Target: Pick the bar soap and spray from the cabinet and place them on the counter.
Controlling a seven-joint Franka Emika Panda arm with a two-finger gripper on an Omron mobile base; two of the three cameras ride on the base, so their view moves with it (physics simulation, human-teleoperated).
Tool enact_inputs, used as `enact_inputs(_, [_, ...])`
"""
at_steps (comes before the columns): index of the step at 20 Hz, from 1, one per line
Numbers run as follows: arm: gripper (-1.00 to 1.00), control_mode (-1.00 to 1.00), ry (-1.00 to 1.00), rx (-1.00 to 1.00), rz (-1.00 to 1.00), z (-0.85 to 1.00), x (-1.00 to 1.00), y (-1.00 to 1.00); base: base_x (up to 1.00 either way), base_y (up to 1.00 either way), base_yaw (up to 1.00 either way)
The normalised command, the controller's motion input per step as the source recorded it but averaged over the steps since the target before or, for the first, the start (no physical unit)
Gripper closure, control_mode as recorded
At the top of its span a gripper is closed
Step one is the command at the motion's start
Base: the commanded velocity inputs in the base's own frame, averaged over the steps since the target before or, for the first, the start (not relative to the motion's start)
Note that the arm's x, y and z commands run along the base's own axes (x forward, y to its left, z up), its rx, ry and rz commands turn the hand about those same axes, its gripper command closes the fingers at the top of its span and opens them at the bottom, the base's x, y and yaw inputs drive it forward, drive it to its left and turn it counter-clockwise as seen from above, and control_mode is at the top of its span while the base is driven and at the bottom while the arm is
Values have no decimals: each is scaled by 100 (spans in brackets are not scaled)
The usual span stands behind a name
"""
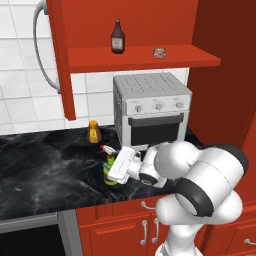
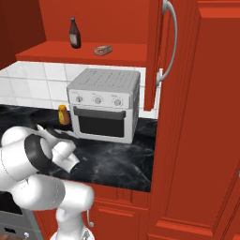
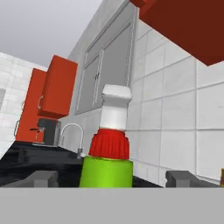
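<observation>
Stands upright on black marble-look surface (image 1: pixel 45 165) left of silver toaster oven (image 1: pixel 152 107): green spray bottle (image 3: pixel 106 168) between wide-spread pincer (image 3: pixel 111 178) tips, apparently set free.

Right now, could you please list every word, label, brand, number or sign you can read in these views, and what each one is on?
None can be read.
Spray: yellow label mostly hidden behind the tool, no text legible.
Dark brown bottle: label too small and blurred.
Small orange bottle: label too small to read.
Toaster oven: marks around its knobs too small to read.
Bar soap: no legible print.
</observation>
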Motion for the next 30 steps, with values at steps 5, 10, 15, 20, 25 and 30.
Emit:
enact_inputs(5, [-100, -100, -8, 0, 0, 0, -27, -12, 0, 0, 0])
enact_inputs(10, [-100, -100, -8, 0, 0, 0, -18, -12, 0, 0, 0])
enact_inputs(15, [-100, -100, -7, 0, 0, 0, -26, -24, 0, 0, 0])
enact_inputs(20, [-100, -100, -6, 0, 0, -3, -34, -32, 0, 0, 0])
enact_inputs(25, [-100, -100, -9, 0, 0, -1, -40, -28, 0, 0, 0])
enact_inputs(30, [-100, -100, -4, 0, -8, 6, -34, -14, 0, 0, 0])
